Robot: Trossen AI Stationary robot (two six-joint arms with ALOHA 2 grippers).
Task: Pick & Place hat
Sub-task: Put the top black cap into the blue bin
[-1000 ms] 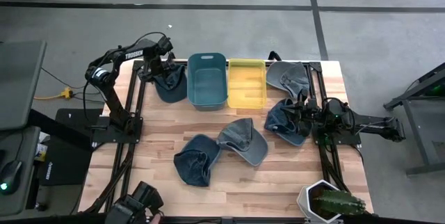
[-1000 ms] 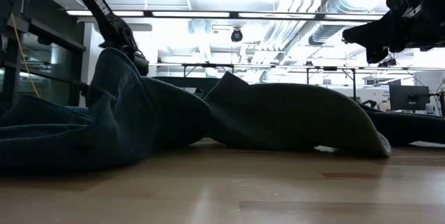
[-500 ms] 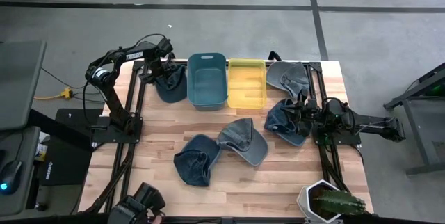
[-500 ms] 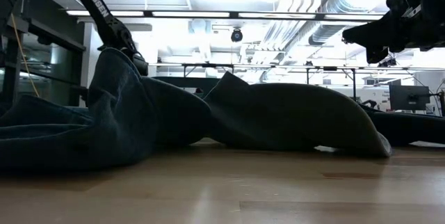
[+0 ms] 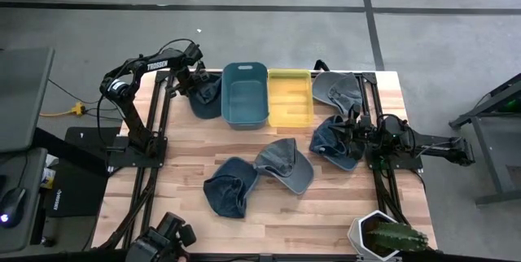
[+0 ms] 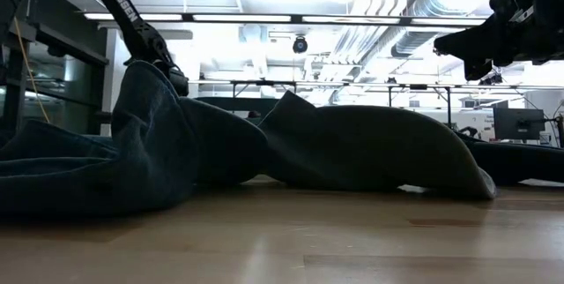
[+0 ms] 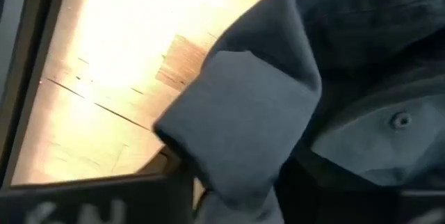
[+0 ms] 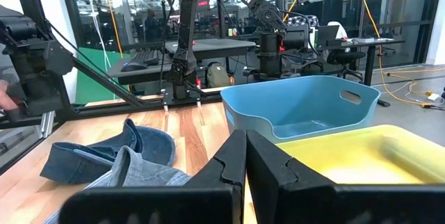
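High view: 5 caps on the bench (image 5: 326,205). The left gripper (image 5: 198,81) is at the far left corner, on a dark blue cap (image 5: 205,98) that lies just beside the teal bin (image 5: 244,93). The yellow bin (image 5: 289,97) stands touching the teal one.

Left wrist view: cap fabric (image 7: 243,126) fills the frame, a folded edge caught at the gripper, bench boards behind; this grip is not resolvable from above.

The right gripper (image 5: 356,132) rests over the blue cap (image 5: 334,141) at the right side, near a grey cap (image 5: 336,89). Right wrist view: its fingers (image 8: 229,161) are pressed together, holding nothing.

Low view: the 2 front caps (image 6: 176,143) show, blocking the bins.
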